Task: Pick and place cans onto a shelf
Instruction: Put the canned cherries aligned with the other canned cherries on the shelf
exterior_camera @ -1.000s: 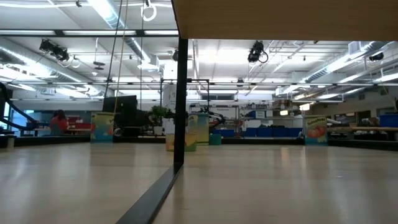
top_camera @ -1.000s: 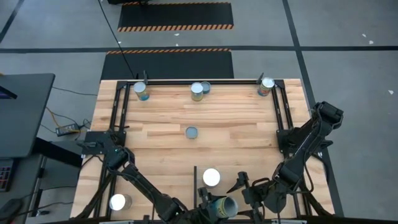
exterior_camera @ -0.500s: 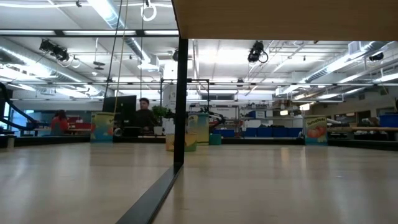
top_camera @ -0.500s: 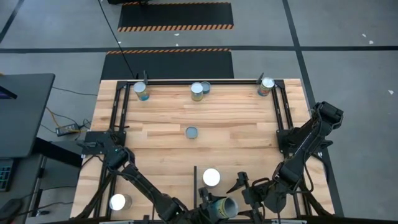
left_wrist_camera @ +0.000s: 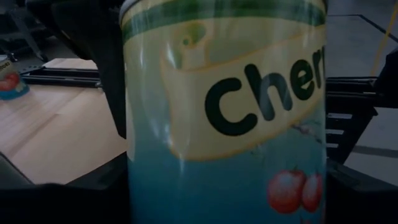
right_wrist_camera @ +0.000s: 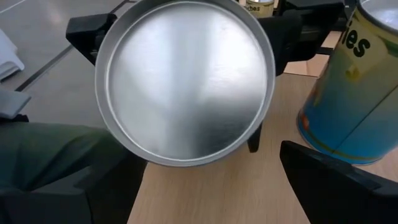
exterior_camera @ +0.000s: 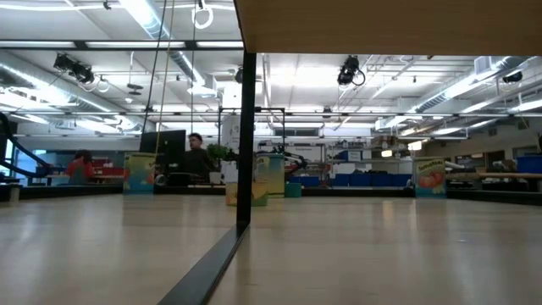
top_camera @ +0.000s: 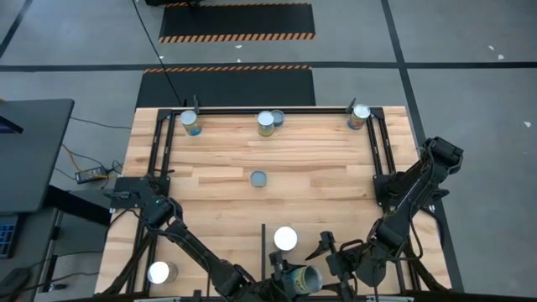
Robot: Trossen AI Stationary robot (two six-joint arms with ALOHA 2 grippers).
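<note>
My left gripper (top_camera: 284,282) is at the table's near edge, shut on a can (top_camera: 304,278) with a blue and yellow label (left_wrist_camera: 224,124). The can's silver end (right_wrist_camera: 183,81) faces my right gripper (right_wrist_camera: 205,186). My right gripper (top_camera: 329,256) is open and empty, just to the right of this can. A second can (top_camera: 285,239), also in the right wrist view (right_wrist_camera: 351,93), stands upright on the shelf board (top_camera: 319,168) beside them. More cans stand at the far bar (top_camera: 191,122) (top_camera: 267,122) (top_camera: 360,116), and one stands mid-board (top_camera: 258,178). My left gripper pinches the can's round side wall (left_wrist_camera: 143,124) between its two fingers (right_wrist_camera: 87,31), one on each side. The can lies tipped over, its axis about level, with the silver end toward the table's right. It appears held above the board.
Another can (top_camera: 159,272) stands at the near left, inside the black frame bars (top_camera: 159,159). A short black divider bar (top_camera: 264,239) stands on the near part of the board. In the low view a black post (exterior_camera: 246,144) stands under an upper board, and people show far behind.
</note>
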